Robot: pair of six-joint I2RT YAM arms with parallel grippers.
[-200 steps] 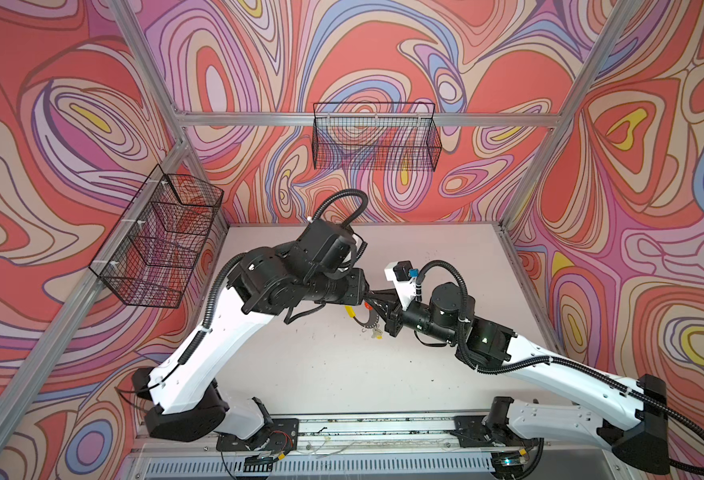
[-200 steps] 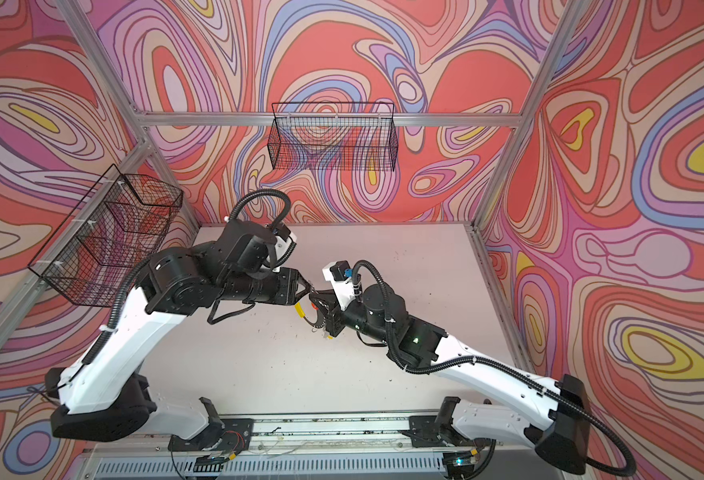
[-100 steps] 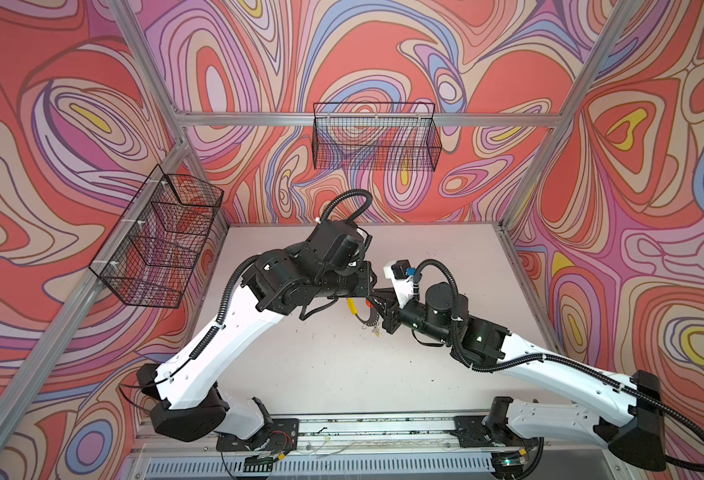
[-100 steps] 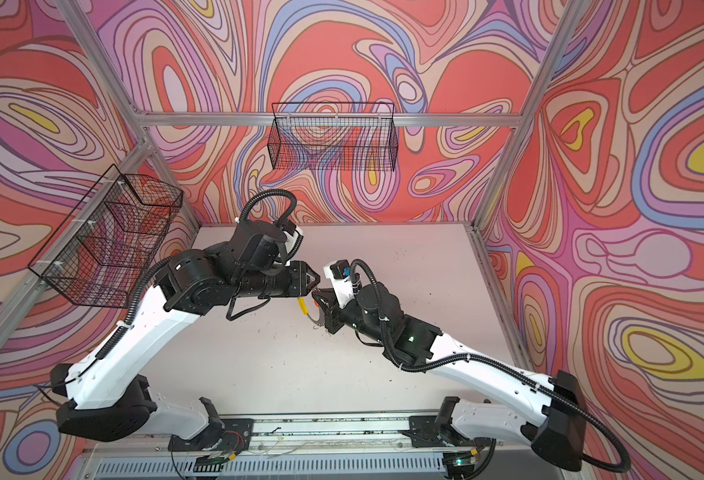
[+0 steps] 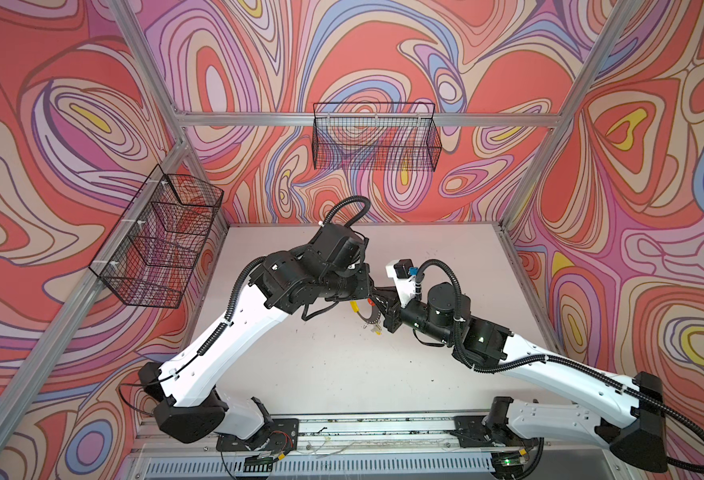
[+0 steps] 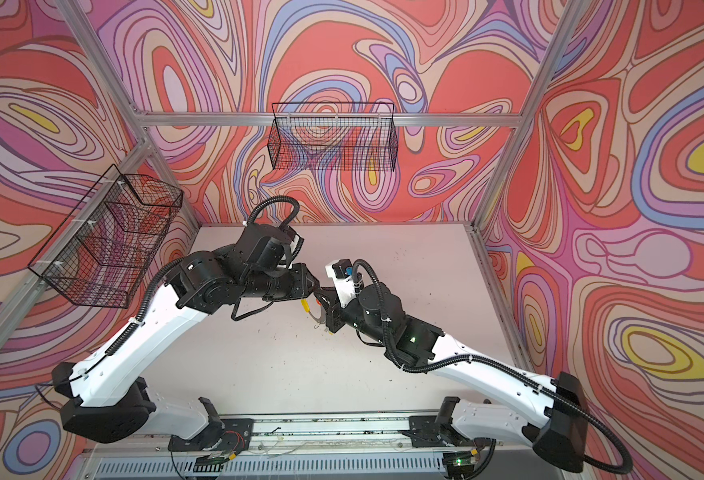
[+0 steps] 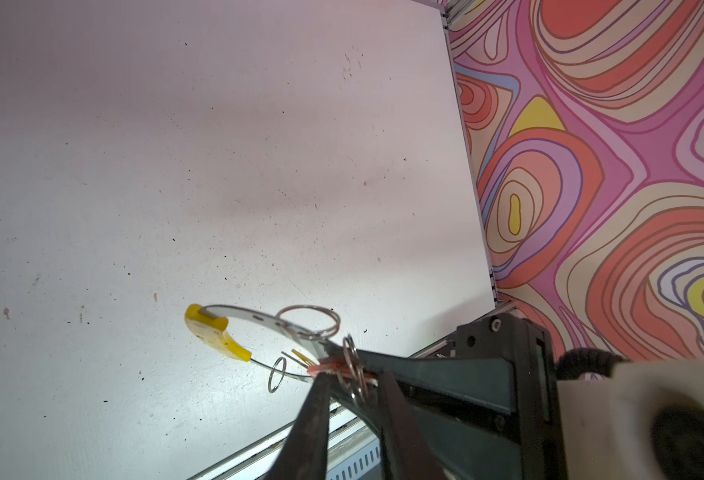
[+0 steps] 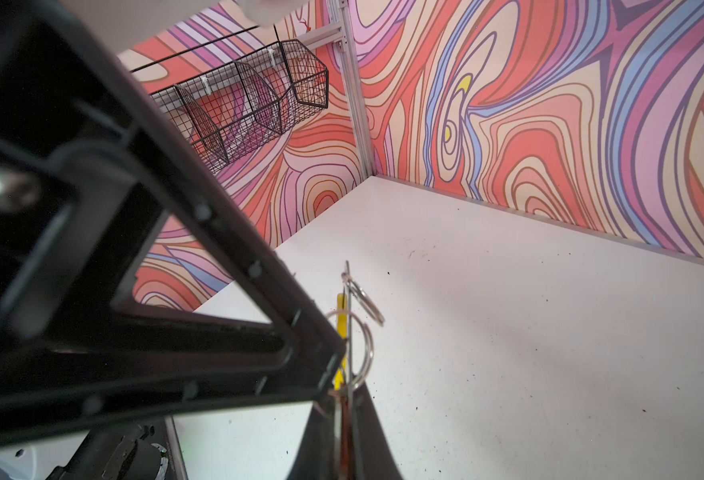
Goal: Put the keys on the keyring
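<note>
Keyring (image 7: 242, 314) aloft over the table (image 7: 175, 166), one, clamped tight by the right gripper (image 8: 344, 399). The left gripper (image 7: 354, 376) is narrowly parted around one red tag (image 7: 326, 367), hold unclear. At least four wire rings (image 7: 337, 322) on its rim.

In both top views we look steeply down from high at the front onto the whole white table (image 5: 342, 374). Wrist cameras ride close, facing opposite walls; both share the keyring (image 7: 250, 316).
</note>
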